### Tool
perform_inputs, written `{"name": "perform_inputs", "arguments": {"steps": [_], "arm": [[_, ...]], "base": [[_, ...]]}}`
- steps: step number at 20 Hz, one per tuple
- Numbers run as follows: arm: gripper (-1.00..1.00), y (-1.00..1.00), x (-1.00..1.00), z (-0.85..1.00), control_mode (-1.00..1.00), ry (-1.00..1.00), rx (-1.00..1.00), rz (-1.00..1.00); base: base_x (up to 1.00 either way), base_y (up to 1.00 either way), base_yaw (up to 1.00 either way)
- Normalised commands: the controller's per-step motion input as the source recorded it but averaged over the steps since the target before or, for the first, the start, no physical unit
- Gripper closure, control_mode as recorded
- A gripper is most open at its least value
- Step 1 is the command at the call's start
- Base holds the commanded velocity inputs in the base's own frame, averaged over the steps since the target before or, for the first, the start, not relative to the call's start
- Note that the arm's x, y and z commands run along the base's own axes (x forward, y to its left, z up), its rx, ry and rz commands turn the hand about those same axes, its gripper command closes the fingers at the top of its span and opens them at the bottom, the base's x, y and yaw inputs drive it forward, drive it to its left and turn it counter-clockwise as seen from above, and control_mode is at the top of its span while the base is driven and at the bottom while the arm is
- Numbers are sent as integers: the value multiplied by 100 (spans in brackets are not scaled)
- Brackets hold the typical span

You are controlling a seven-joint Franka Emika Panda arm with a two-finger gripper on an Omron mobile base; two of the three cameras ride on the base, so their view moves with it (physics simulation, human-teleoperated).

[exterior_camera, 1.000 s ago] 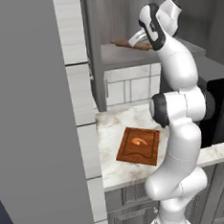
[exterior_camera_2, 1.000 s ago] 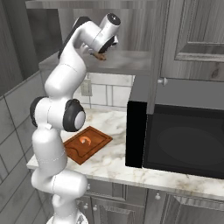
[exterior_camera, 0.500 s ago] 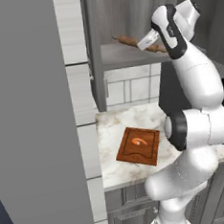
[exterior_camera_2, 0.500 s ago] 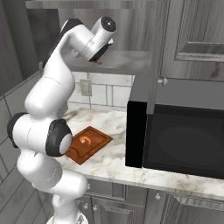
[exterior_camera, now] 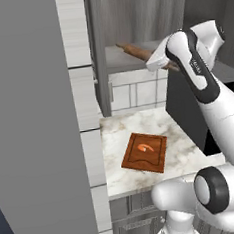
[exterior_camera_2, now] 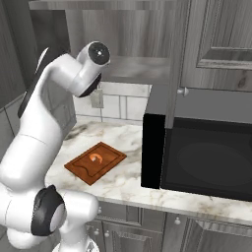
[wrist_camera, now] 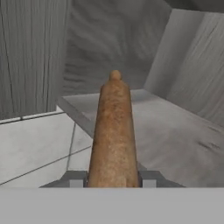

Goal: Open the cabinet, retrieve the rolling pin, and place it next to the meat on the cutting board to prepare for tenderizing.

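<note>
Grey kitchen, marble counter (exterior_camera_2: 123, 182), black microwave (exterior_camera_2: 206, 157) beside it. Cabinet (exterior_camera: 130, 17) is open, so that step's done. Gripper (wrist_camera: 113, 179) has its jaws closed snug on the rolling pin (wrist_camera: 113, 131), which sticks straight out ahead of them, over the shelf (wrist_camera: 166, 127) edge. Left to do, by my read: carry it down and set it by the meat (exterior_camera: 146, 147) on the cutting board (exterior_camera: 143, 152), well below the jaws. No readable brands, labels or writing anywhere.
</note>
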Motion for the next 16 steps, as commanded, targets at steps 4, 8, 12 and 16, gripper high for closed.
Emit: {"name": "perform_inputs", "arguments": {"steps": [4, 8, 12, 16], "arm": [[100, 9, -92, 5, -100, -4, 5, 0], [100, 3, -78, 0, -100, 0, 2, 0], [100, 7, -68, -1, -100, 6, 0, 0], [100, 8, -43, -1, -100, 18, -1, 2]], "base": [[0, 0, 0], [0, 0, 0], [0, 0, 0], [0, 0, 0]]}}
